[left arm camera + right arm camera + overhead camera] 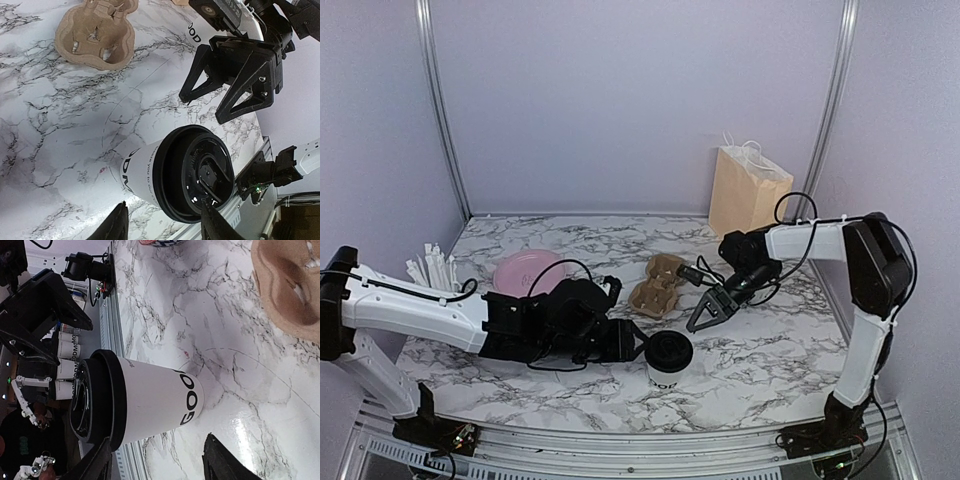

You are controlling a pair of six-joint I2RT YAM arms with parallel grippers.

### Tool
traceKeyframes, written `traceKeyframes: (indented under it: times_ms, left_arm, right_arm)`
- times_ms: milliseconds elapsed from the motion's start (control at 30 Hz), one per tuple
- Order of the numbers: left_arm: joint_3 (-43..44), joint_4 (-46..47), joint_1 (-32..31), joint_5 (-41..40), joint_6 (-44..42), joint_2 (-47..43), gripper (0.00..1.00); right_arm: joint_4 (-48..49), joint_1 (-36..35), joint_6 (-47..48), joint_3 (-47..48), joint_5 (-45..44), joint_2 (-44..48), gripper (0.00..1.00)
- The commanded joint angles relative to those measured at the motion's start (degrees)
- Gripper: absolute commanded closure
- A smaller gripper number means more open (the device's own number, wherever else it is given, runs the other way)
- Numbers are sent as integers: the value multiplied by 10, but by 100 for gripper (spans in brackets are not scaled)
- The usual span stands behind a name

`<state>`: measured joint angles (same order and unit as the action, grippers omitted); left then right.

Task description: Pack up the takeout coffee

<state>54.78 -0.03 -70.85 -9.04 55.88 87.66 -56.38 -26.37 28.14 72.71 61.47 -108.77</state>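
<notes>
Top external view: we saw the coffee cup [668,360] standing upright just right of the left tool [632,345], nearer than the right tool [705,318]; both were spread, empty.

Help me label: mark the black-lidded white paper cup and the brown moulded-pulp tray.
Black-lidded white paper cup [669,352], top external view, lid centre.
Brown moulded-pulp tray [658,284], top external view, its middle.

Lidded white cup [669,362] upright on the marble table [775,365], left fingers [636,340] seemingly just beside it, pulp tray [658,283] behind
</notes>
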Motion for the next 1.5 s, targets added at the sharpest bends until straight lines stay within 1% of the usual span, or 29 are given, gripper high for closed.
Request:
traceKeyframes:
  times_ms: [0,100,233,333,467,600,1033,1200,1300,1433,1467]
  left_arm:
    - [-11,53,6,26,23,19,54]
    - [-13,52,8,26,29,23,59]
    - [-29,51,11,13,46,8,61]
    - [-40,60,13,13,50,-1,61]
    - [-38,78,15,46,55,17,59]
    - [-37,90,15,51,54,27,59]
    - [-34,81,20,59,55,53,59]
    - [-46,74,25,64,63,62,59]
    - [-46,53,27,71,62,76,61]
    - [-51,20,27,88,65,110,65]
    - [-56,14,27,104,68,122,66]
  right_arm:
    - [-7,-18,1,19,11,-8,41]
    - [-7,-21,0,18,10,-12,42]
    - [-9,-22,1,19,7,-12,43]
    - [-10,-22,1,17,8,-9,42]
    - [-13,-22,5,13,8,-4,42]
    - [-25,-22,17,9,12,0,41]
    - [-19,-34,16,-4,0,-3,41]
    - [-4,-39,-4,-10,-28,-14,42]
    - [9,-39,-16,-18,-52,-18,42]
    - [43,-40,-49,-47,-118,-15,43]
    - [52,-40,-57,-56,-136,-15,43]
